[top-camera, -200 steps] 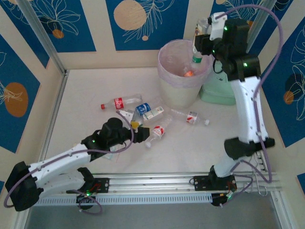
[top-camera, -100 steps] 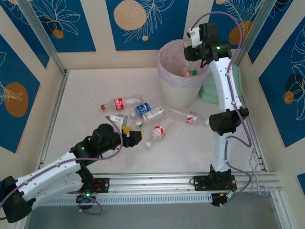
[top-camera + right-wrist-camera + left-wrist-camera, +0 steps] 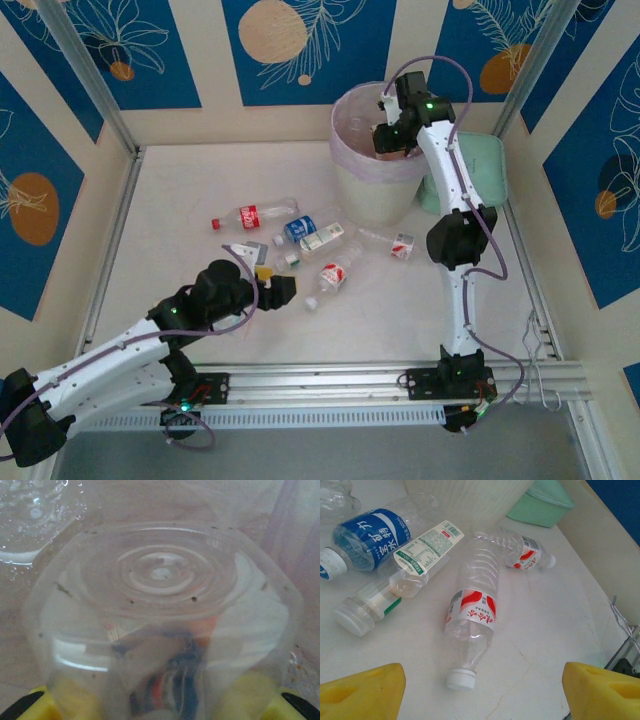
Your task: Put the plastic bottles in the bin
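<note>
Over the bin (image 3: 372, 195), at the far side of the table (image 3: 180, 190), we see the right fingers (image 3: 388, 140) reaching down inside the rim, clenched on a clear bottle (image 3: 160, 595). The right wrist view looks along that bottle to its round ribbed base, with a yellow pad pressed against each side low in the picture. Beyond it lies the droplet-speckled base of another bottle (image 3: 22, 520), and the pale pink bag (image 3: 300, 525) lining the bin rises at the right. A mint-green case (image 3: 470, 170) stands just to the right of the bin; we cannot tell whether the two touch. Several bottles lie on their sides on the table in front of the bin. We count a red-labelled bottle (image 3: 250, 215) with a red cap farthest left, a blue-labelled bottle (image 3: 300, 228), a green-and-white-labelled bottle (image 3: 322, 237) just beside it, a small bottle (image 3: 400, 245) off to the right, and a red-and-white-labelled bottle (image 3: 335, 275) nearest the arms. The left fingers (image 3: 275, 282) hang well above the table just left of that last bottle, released and spread wide with nothing between them. From the left wrist we see their yellow tips at the bottom corners and the red-and-white-labelled bottle lying ahead between them, its white cap toward the camera, touching neither tip.
</note>
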You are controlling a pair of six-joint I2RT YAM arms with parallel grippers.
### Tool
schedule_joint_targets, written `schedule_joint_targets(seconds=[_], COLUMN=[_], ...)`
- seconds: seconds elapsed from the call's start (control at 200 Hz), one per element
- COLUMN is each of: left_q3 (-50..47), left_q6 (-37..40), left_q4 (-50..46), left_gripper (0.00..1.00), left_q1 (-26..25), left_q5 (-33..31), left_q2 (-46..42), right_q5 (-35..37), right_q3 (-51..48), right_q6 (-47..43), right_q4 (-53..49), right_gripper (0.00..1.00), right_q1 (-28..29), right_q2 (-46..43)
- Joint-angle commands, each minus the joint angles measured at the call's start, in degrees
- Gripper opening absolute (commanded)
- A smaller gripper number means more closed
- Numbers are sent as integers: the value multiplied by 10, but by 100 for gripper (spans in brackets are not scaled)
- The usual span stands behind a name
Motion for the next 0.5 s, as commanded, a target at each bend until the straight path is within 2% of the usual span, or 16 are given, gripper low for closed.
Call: schedule_joint_targets(seconds=[0.0, 0.235, 0.495], left_q3=[5, 4, 7], left_q6=[-4, 2, 13], left_q4=[-11, -15, -37], left_gripper=[82, 83, 89], left_q1=[3, 3, 3], left_q5=[-12, -16, -19], left_q2=[3, 2, 3], right_q5=[-21, -41, -64], right_q3=[-40, -114, -100], right_q6=[34, 53, 48], right_q4=[31, 70, 64], right_gripper=[33, 52, 71], right_q1=[7, 13, 10], right_q2=[33, 27, -14])
